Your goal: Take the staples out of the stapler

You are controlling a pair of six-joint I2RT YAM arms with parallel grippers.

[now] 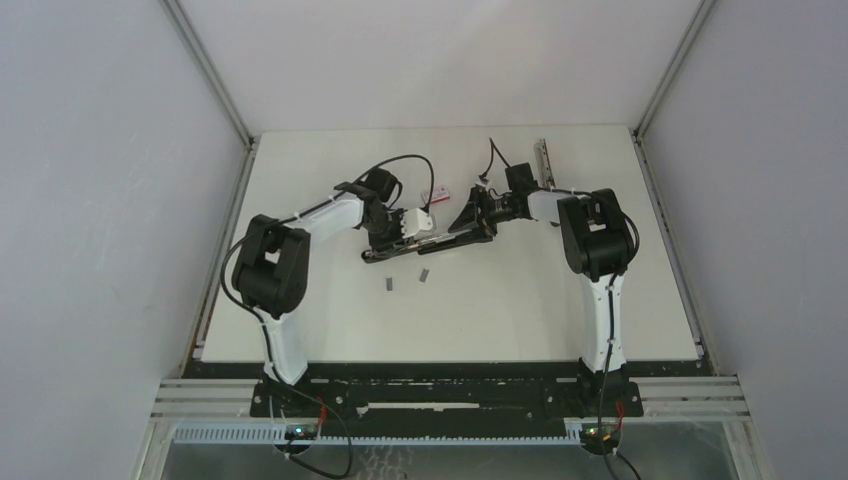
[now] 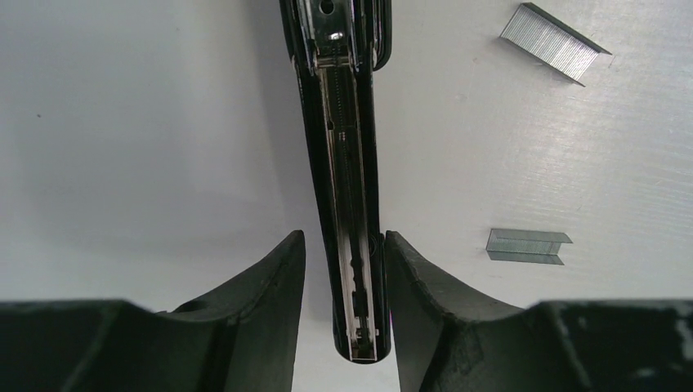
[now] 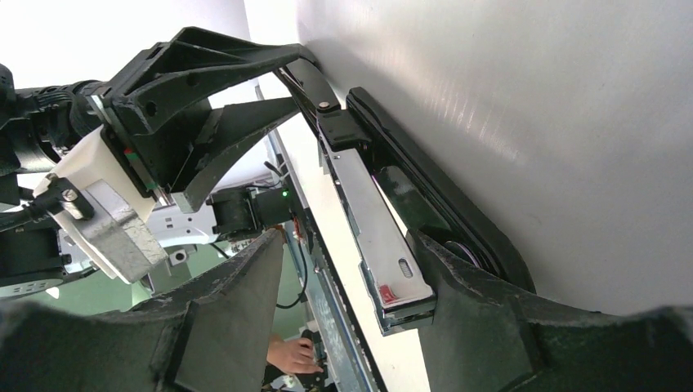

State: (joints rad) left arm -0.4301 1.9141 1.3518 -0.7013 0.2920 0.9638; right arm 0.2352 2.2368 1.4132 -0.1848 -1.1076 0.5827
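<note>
The black stapler (image 1: pixel 382 254) lies open at mid-table. In the left wrist view its raised cover (image 2: pixel 347 122), spring side showing, runs between my left gripper's (image 2: pixel 343 237) fingers; the right finger touches it and a thin gap shows on the left. My left gripper (image 1: pixel 437 238) is open around it. My right gripper (image 3: pixel 347 237) is part open, one finger (image 3: pixel 458 294) against the end of the metal magazine (image 3: pixel 380 237), above the black base (image 3: pixel 441 204). It also shows in the top view (image 1: pixel 460 222). Two staple strips (image 2: pixel 554 42) (image 2: pixel 527 246) lie on the table near the stapler (image 1: pixel 388 283) (image 1: pixel 424 274).
A small red-and-white box (image 1: pixel 437 196) lies just behind the grippers. A long thin grey metal rail (image 1: pixel 543 160) lies at the back right. A person's hand (image 3: pixel 290 355) shows beyond the table's near edge.
</note>
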